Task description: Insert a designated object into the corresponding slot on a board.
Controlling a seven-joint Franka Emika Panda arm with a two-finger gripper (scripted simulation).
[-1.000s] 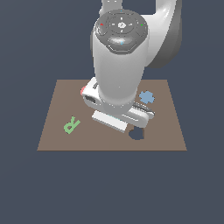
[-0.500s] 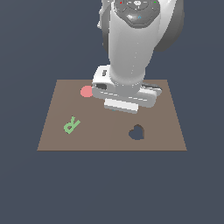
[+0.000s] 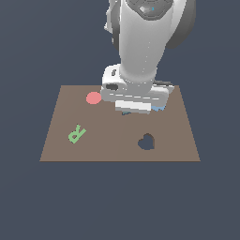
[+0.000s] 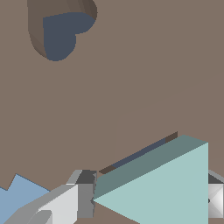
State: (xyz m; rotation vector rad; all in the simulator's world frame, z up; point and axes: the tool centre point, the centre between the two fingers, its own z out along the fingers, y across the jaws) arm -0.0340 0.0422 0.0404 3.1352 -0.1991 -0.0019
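- gripper [image 4: 151, 199] clamped on the light-teal triangle [image 4: 166, 188]; a finger pad [image 4: 85, 194] presses one tip, the other pad [image 4: 215, 200] sits on the opposite flat side
- triangle is held between the fingers just above the board [image 4: 131, 78], its top face toward the wrist camera
- a narrow dark sliver of the triangular slot [image 4: 140, 153] shows right along the triangle's far edge; rest of the slot is hidden under the piece, so can't tell how deep it sits
- heart-shaped hole [image 4: 61, 33] is well apart from the triangle in the wrist view
- blue piece [image 4: 19, 194] lies on the board just beside the near finger
- exterior view: arm body [image 3: 140, 51] covers the middle-back of the board [image 3: 61, 136]; the gripper fingers show below the hand housing and the triangle is mostly hidden
- on the board: red disc [image 3: 93, 98] toward the exterior view's left and back, green letter r [image 3: 76, 134] left-front, heart hole [image 3: 146, 141] right-front
- bit of blue piece [image 3: 158, 108] peeks out under the hand on the exterior view's right
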